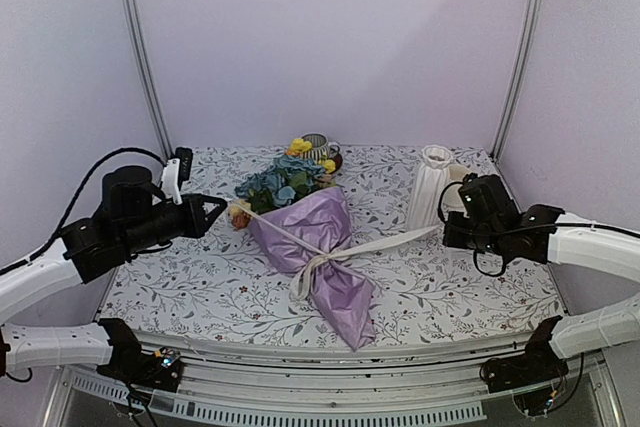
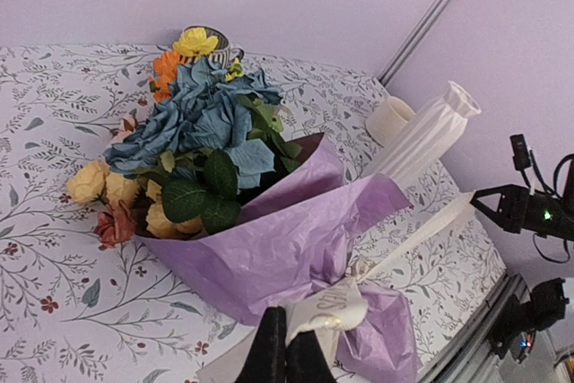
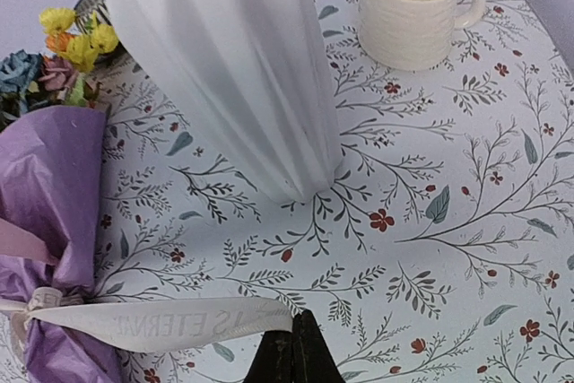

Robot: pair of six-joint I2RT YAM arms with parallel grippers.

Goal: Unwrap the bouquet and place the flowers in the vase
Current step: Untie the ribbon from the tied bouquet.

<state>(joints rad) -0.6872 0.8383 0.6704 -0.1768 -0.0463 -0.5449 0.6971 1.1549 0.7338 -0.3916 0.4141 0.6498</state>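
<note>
The bouquet (image 1: 318,247) lies on the table in lilac paper (image 2: 287,230), flowers (image 1: 285,179) pointing to the far left. Blue, yellow and orange blooms (image 2: 202,123) spill from the open end. A cream ribbon (image 1: 385,243) is still knotted round the paper's waist (image 2: 354,280). My left gripper (image 1: 224,208) is shut on one ribbon tail (image 2: 336,311) left of the bouquet. My right gripper (image 1: 445,231) is shut on the other tail (image 3: 161,325), drawn taut to the right. The white ribbed vase (image 1: 432,185) stands upright just beyond the right gripper (image 3: 296,352).
A cream mug (image 3: 413,11) sits behind the vase at the back right. A striped grey cup (image 1: 318,143) stands behind the flowers. The floral tablecloth (image 1: 200,277) covers the table, with frame posts (image 1: 140,47) at the back corners.
</note>
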